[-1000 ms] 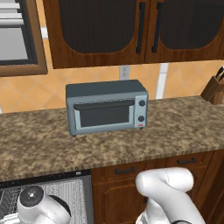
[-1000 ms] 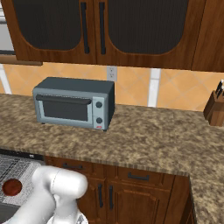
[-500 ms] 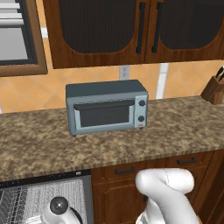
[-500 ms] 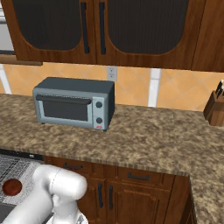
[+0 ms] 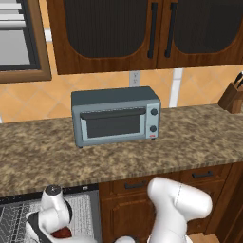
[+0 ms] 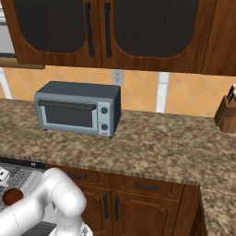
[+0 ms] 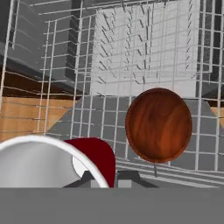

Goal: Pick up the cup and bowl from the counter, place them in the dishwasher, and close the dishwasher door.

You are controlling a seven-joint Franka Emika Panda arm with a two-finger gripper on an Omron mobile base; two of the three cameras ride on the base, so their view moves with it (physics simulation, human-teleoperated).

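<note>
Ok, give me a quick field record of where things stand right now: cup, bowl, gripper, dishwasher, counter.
cup: red, white rim, at the gripper, close to the hand camera
bowl: reddish-brown, in the white wire rack
gripper: shut on cup, above the pulled-out dishwasher rack
dishwasher: open, rack showing
dishwasher door: not closed
counter: granite; toaster oven and knife block on it

Cup (image 7: 94,159) cut by the bottom band, fingers perhaps behind it
</note>
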